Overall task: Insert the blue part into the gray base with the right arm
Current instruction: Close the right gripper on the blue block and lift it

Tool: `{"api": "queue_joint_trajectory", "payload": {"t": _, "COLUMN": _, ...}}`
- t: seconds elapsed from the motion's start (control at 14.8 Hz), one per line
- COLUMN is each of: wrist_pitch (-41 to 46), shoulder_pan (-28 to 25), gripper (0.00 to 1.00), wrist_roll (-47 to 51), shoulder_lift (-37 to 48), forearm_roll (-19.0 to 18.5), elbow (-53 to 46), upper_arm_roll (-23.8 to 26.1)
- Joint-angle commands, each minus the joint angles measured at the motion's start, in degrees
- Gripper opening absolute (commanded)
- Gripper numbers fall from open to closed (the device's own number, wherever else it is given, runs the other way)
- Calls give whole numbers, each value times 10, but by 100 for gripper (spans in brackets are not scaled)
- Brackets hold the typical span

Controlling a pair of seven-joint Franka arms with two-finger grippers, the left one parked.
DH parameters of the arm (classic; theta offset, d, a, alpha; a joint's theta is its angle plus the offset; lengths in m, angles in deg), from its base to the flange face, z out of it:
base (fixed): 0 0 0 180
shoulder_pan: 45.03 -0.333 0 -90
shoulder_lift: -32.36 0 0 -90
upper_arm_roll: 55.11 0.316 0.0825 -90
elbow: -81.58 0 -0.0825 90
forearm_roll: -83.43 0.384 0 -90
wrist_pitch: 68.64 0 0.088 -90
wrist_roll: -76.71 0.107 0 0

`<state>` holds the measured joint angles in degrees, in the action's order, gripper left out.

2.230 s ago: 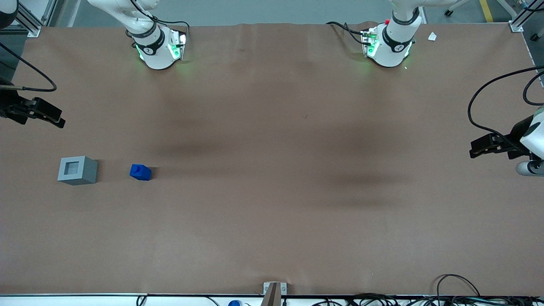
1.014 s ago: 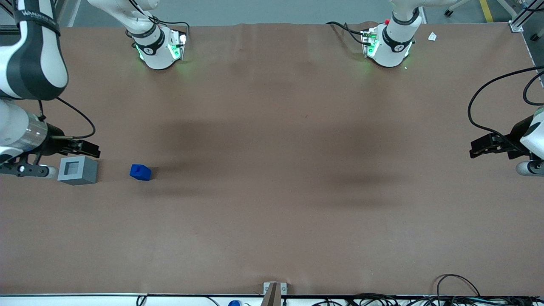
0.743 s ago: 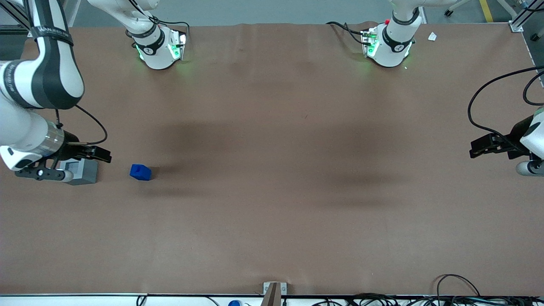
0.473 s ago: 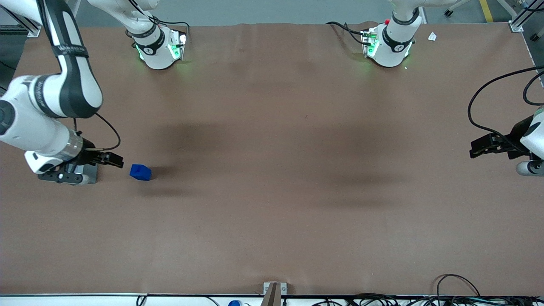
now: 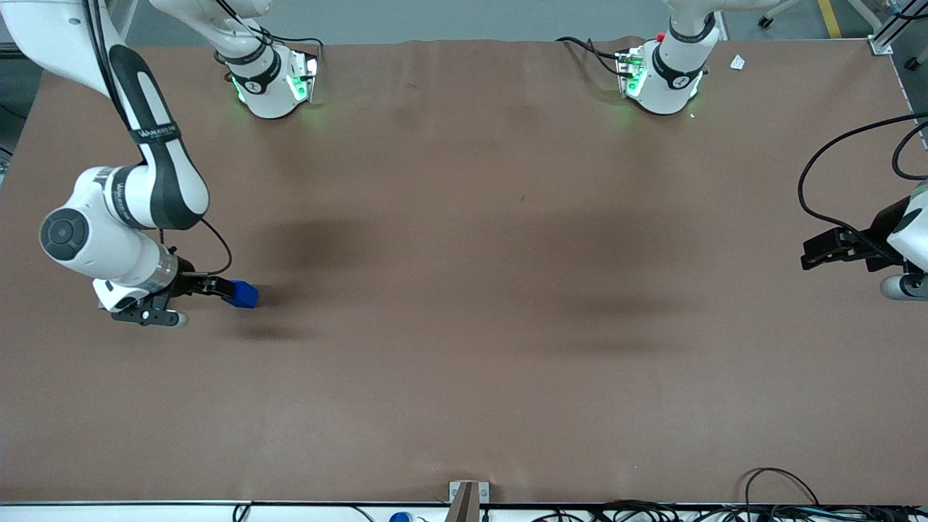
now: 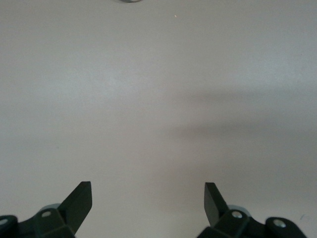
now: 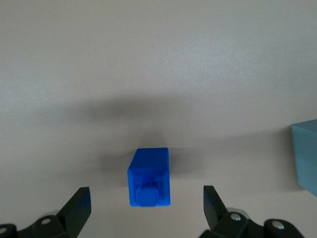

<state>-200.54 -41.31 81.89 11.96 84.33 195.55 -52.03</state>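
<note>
The blue part (image 5: pixel 246 294) sits on the brown table toward the working arm's end. The right arm (image 5: pixel 123 217) reaches down over that spot. Its gripper (image 5: pixel 222 288) hangs well above the blue part. In the right wrist view the gripper (image 7: pixel 146 207) is open and empty. The blue part (image 7: pixel 149 177) lies on the table below, midway between the two fingertips (image 7: pixel 79 204), with a wide gap to each. An edge of the gray base (image 7: pixel 306 159) shows beside it, well apart. In the front view the arm's wrist hides the gray base.
The two arm bases (image 5: pixel 272 81) (image 5: pixel 663 72) stand at the table edge farthest from the front camera. The parked arm's black gripper (image 5: pixel 834 250) hangs over its end of the table. Cables (image 5: pixel 783 500) and a metal bracket (image 5: pixel 467 496) lie at the nearest edge.
The right arm has swung in from the table's end. Its gripper passed over the gray base and is now above the blue part. The wrist now covers the gray base. The blue part has not moved.
</note>
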Motion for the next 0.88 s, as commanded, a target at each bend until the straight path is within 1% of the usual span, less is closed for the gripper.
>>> {"api": "queue_joint_trajectory", "payload": {"t": 0.0, "wrist_pitch": -19, "shoulder_pan": 1, "gripper": 100, "wrist_roll": 5, "shoulder_lift": -18, "forearm_roll": 5, "elbow": 8, "upper_arm_roll": 3}}
{"api": "queue_joint_trajectory", "payload": {"t": 0.2, "wrist_pitch": -22, "shoulder_pan": -10, "gripper": 100, "wrist_roll": 10, "shoulder_lift": -25, "forearm_roll": 4, "elbow": 8, "upper_arm_roll": 1}}
{"api": "queue_joint_trajectory", "payload": {"t": 0.41, "wrist_pitch": -28, "shoulder_pan": -9, "gripper": 100, "wrist_roll": 9, "shoulder_lift": -35, "forearm_roll": -1, "elbow": 10, "upper_arm_roll": 1}}
{"api": "queue_joint_trajectory", "payload": {"t": 0.68, "wrist_pitch": -63, "shoulder_pan": -10, "gripper": 100, "wrist_roll": 8, "shoulder_lift": -35, "forearm_roll": -4, "elbow": 37, "upper_arm_roll": 1}}
{"api": "queue_joint_trajectory", "payload": {"t": 0.81, "wrist_pitch": -66, "shoulder_pan": -8, "gripper": 100, "wrist_roll": 8, "shoulder_lift": -35, "forearm_roll": -4, "elbow": 39, "upper_arm_roll": 1}}
